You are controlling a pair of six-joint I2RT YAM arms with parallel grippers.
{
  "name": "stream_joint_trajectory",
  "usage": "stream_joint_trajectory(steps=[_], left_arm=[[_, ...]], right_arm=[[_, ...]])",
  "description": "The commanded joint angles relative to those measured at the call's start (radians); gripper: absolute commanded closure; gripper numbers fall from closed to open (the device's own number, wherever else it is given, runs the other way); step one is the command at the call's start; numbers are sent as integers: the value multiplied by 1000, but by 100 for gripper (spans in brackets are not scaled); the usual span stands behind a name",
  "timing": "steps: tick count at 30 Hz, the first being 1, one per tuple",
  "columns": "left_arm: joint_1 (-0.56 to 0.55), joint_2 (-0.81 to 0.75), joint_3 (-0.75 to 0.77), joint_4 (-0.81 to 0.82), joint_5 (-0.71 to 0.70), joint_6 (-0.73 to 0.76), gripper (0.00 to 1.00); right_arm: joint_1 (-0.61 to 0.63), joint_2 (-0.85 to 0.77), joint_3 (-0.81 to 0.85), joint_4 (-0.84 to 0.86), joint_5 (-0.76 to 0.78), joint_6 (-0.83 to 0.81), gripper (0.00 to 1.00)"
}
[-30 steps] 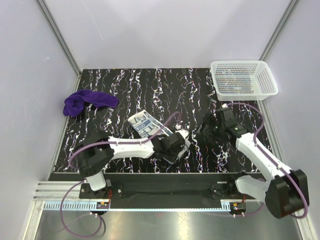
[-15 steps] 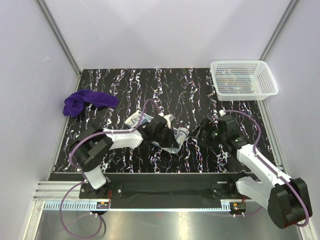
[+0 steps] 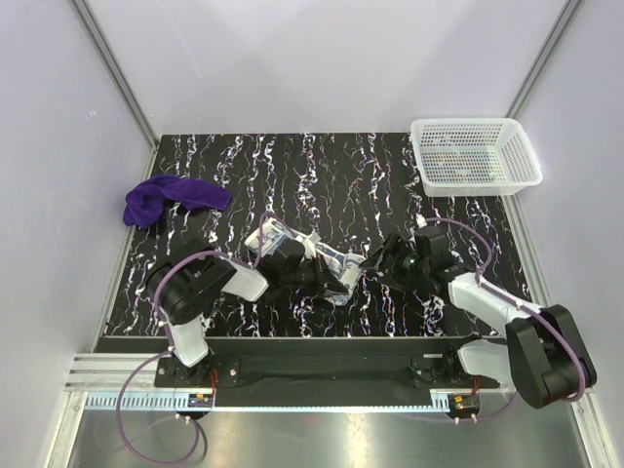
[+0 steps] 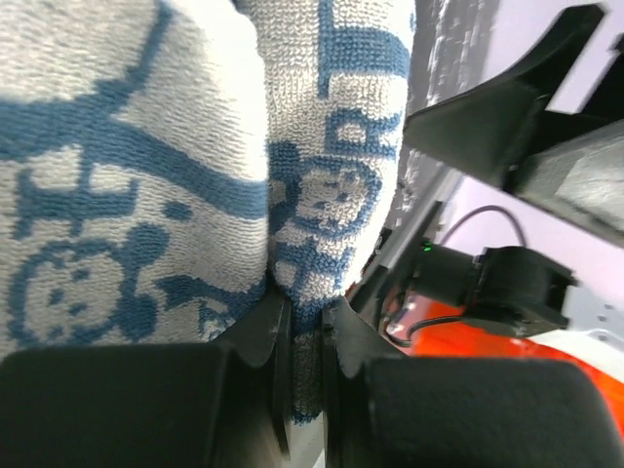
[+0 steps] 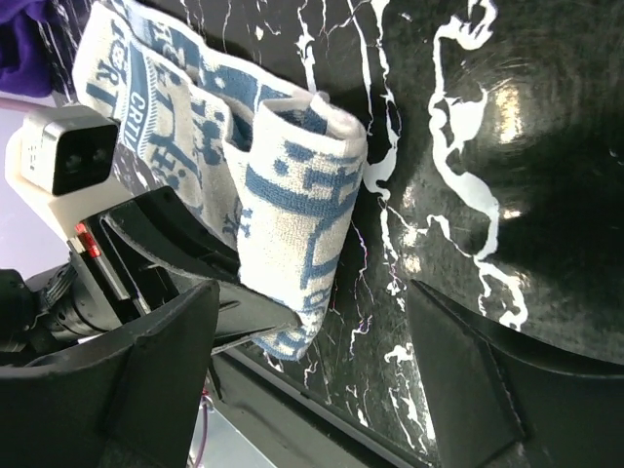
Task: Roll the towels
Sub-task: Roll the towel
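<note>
My left arm lies low, elbow bent, forearm stretched rightward, on the side of the table (image 3: 322, 175) away from the basket (image 3: 478, 181). My left gripper (image 4: 302, 331) is pinched tight on a fold of the patterned towel (image 5: 292, 185), with cloth squeezed between the fingertips. That towel sits well short of the basket, down and left of it, its end curled over into a loose roll. My right arm is folded low too, forearm nearly level and pointing away from the basket. My right gripper (image 5: 312, 341) faces the rolled end with jaws spread wide, gripping nothing. The purple towel (image 3: 171, 198) lies bunched at the table edge farthest from the basket.
</note>
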Motion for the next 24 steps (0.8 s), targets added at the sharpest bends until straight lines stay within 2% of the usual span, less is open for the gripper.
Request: stream_joint_trajectory(steps=[1, 11, 15, 18, 20, 22, 24], left_arm=[[9, 34, -25, 226, 50, -91, 100], [24, 115, -80, 421, 82, -205, 100], [33, 166, -102, 554, 103, -271, 100], [35, 188, -111, 589, 112, -283, 100], [35, 194, -109, 590, 116, -280, 100], [35, 197, -108, 593, 119, -282, 100], [35, 200, -103, 598, 126, -279, 100]], right_arm=[[35, 28, 0, 98, -2, 9, 17], [147, 164, -23, 240, 49, 63, 24], [160, 204, -23, 280, 57, 69, 27], [161, 218, -22, 288, 61, 67, 30], [161, 224, -22, 291, 64, 66, 34], [161, 232, -22, 296, 61, 64, 43], [163, 237, -23, 303, 61, 64, 47]])
